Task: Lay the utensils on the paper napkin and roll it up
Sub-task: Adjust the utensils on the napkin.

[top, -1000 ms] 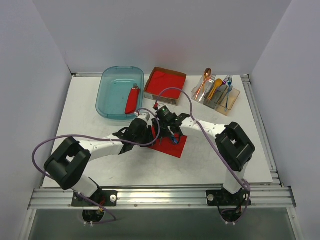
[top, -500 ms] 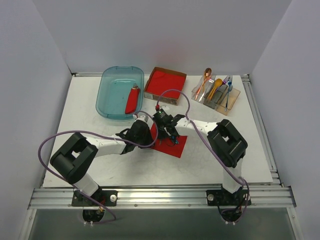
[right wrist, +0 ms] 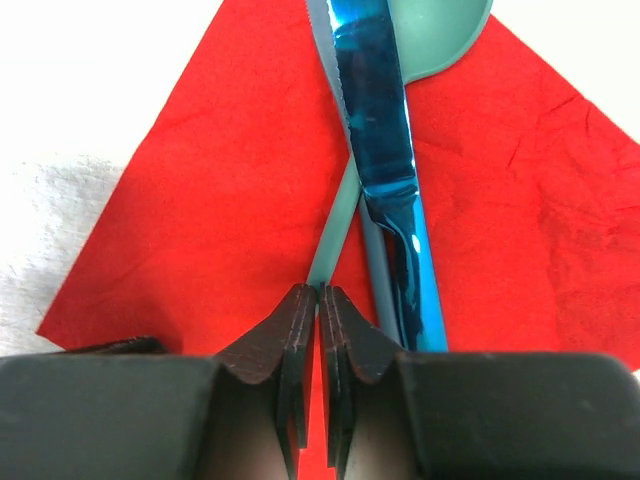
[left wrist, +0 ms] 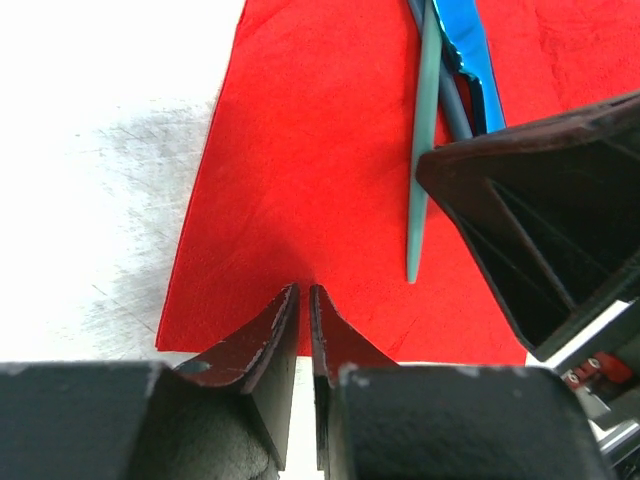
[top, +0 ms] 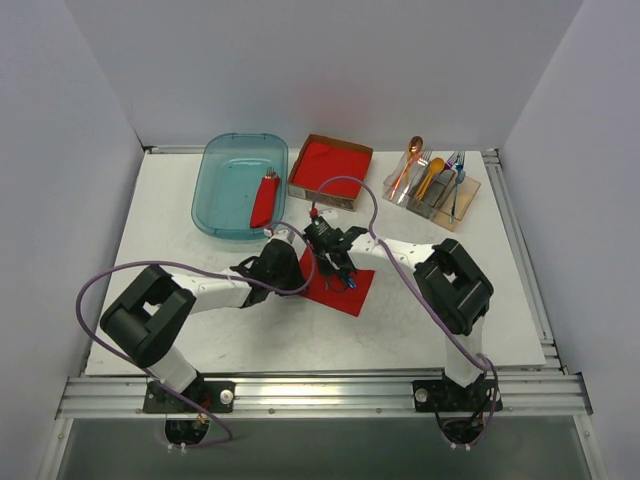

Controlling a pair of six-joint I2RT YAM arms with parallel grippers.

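Observation:
The red paper napkin (top: 352,292) lies flat at the table's middle, also seen in the left wrist view (left wrist: 300,150) and right wrist view (right wrist: 220,180). A teal spoon (right wrist: 440,35) and a blue piece (right wrist: 378,110) lie crossed on it; both also show in the left wrist view, the spoon handle (left wrist: 425,150) and the blue piece (left wrist: 465,40). My left gripper (left wrist: 303,290) is shut, tips down on the napkin near its edge (top: 297,270). My right gripper (right wrist: 318,290) is shut, tips at the spoon handle's end (top: 338,268). The two grippers are close together.
A teal bin (top: 225,205) at the back left holds a rolled red bundle (top: 265,200). A cardboard box with a red stack (top: 328,168) sits behind the napkin. A clear holder (top: 465,205) at the back right holds an orange spoon (top: 410,160), a yellow utensil (top: 432,177) and others.
Both arms have come down over the napkin's left part: the left gripper moved down, the right arm's elbow shifted slightly left. The napkin and utensils stay put.

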